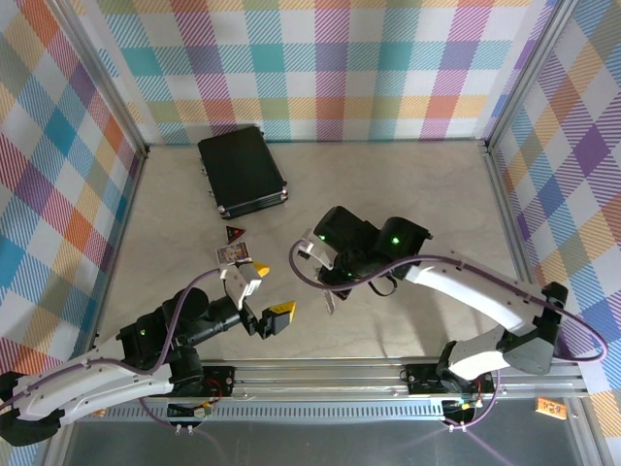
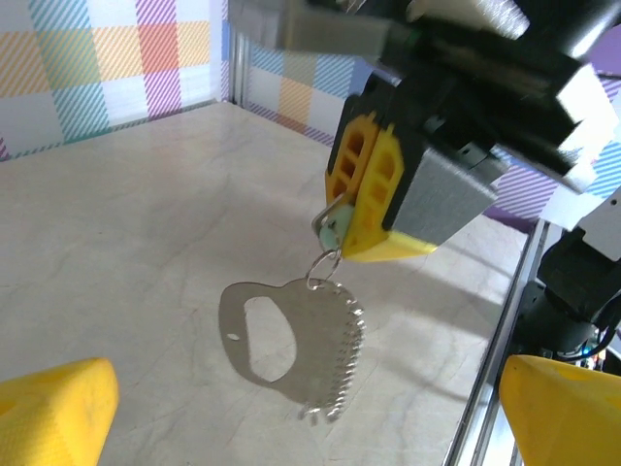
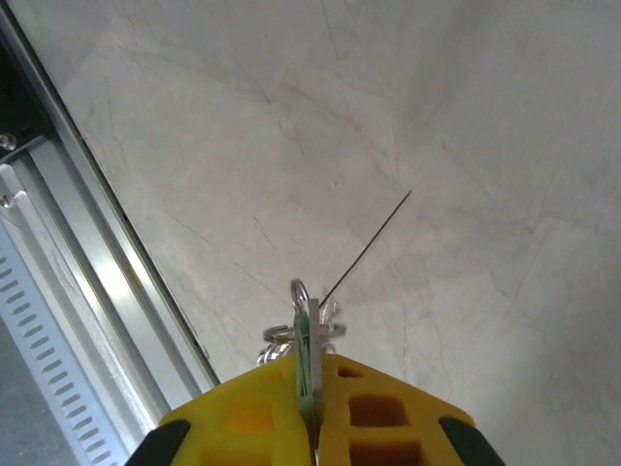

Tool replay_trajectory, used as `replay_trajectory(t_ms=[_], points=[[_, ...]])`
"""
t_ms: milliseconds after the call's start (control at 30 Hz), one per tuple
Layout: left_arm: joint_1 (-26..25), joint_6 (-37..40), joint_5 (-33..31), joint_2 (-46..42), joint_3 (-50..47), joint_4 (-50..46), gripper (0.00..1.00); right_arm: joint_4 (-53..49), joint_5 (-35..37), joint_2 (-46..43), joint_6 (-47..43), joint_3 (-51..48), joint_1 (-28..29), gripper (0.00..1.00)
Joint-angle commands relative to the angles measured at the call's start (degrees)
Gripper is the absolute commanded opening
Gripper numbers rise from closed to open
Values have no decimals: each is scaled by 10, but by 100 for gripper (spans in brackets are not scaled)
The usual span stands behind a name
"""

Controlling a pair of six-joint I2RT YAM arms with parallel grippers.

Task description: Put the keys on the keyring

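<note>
1. nearest me, both arm bases are bolted to the aluminium rail [image 1: 320,374] along the near edge of the table [image 1: 417,184].
2. left gripper [image 1: 266,299]: released. the jaws are spread wide and nothing sits between them. in the left wrist view, its yellow fingertips [image 2: 53,413] show at the two lower corners, well apart.
3. right gripper [image 2: 357,228]: clenched on the teal-headed key [image 2: 336,229]. it sits just to the right of the left gripper, near the middle of the table. the two yellow fingers are pressed together and only a sliver of the key's head shows at their tips. in the right wrist view, i see the green head in the seam between the fingers.
4. keyring [image 2: 325,335]: it hangs below the key from a small split ring [image 2: 325,262]. its flat face is turned toward the left wrist camera, showing the large oval hole and the row of small rings down one edge. i cannot tell whether its lower edge touches the table.
5. in the right wrist view, a thin dark line [image 3: 369,243] runs out from under the fingers. it looks like the keyring seen edge-on.
6. just beyond the left gripper, a small printed card [image 1: 233,255] and a small red triangular piece [image 1: 233,233] lie on the table, close together.
7. farther back, the black rectangular case [image 1: 243,172] lies flat near the rear left corner, well apart from both grippers.
8. plaid walls [image 1: 340,68] enclose the table.
</note>
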Motion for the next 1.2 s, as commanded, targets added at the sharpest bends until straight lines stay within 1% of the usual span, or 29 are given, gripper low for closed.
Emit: replay_trajectory(t_ms=[0, 133, 300, 500, 600, 767, 1167], points=[[2, -28, -16, -20, -22, 2, 100, -35, -30, 23, 32, 37, -25, 0], [3, -37, -18, -25, -32, 1, 100, -39, -45, 54, 36, 62, -48, 0], [2, -40, 9, -32, -35, 5, 100, -41, -66, 107, 51, 97, -73, 0], [2, -42, 6, -56, -46, 10, 100, -53, -89, 163, 60, 142, -94, 0], [2, -46, 6, -67, -54, 11, 100, -57, -90, 181, 58, 160, -100, 0], [2, -54, -8, -89, -69, 8, 100, -47, -112, 205, 52, 181, -117, 0], [2, -49, -28, -94, -77, 4, 100, -75, -151, 317, 29, 334, -148, 0]])
